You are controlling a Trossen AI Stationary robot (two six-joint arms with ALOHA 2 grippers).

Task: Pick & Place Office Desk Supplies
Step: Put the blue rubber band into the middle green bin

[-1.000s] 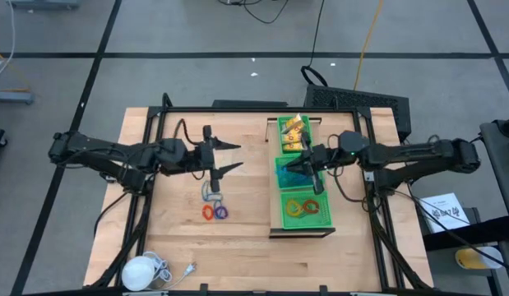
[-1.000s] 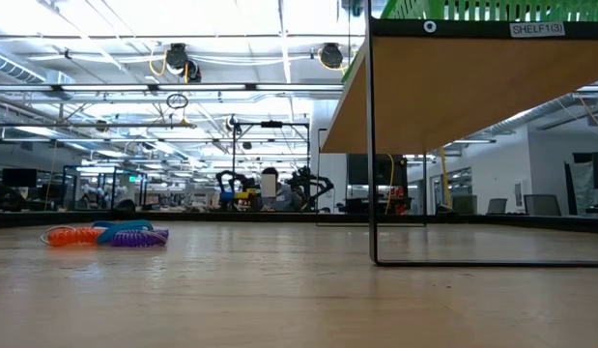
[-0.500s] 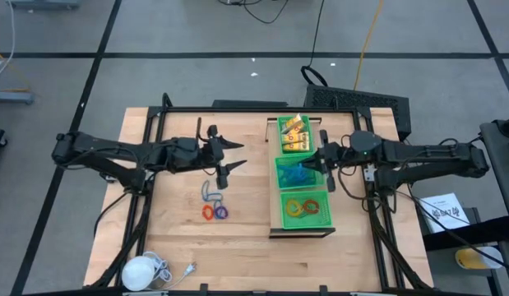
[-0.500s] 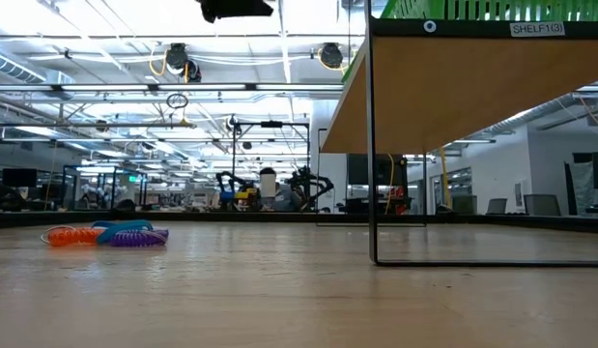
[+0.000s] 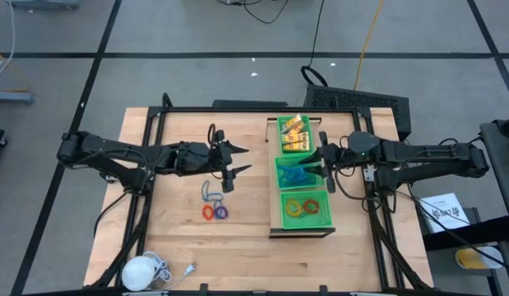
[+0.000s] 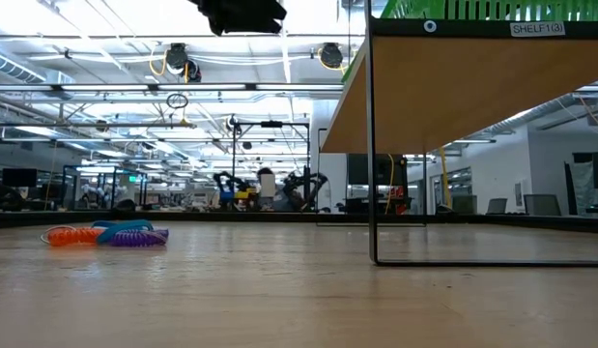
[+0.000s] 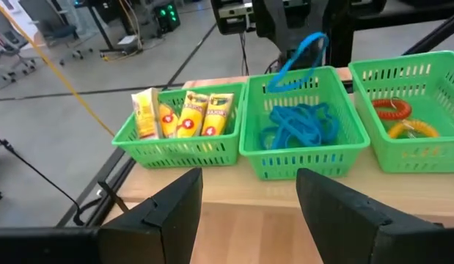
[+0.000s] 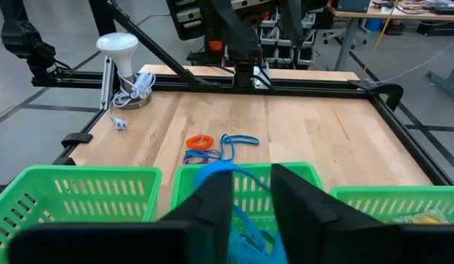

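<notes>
Fingers of the right gripper (image 5: pixel 325 164) part, letting a blue ring (image 8: pixel 225 173) drop toward the middle basket (image 5: pixel 279 176) directly below; the left gripper (image 5: pixel 234 161) waits open over bare table.

We read one label only: "SHELF1(3)" on a small white tag (image 6: pixel 537 29) fixed to the front edge of the wooden shelf (image 6: pixel 472 92).

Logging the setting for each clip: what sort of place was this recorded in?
Most likely a robotics lab or open industrial workshop. The wooden table sits in a black metal frame on a grey floor marked with dark lines, cables run across that floor, and the low view shows more robot arms under bright ceiling strip lights.
</notes>
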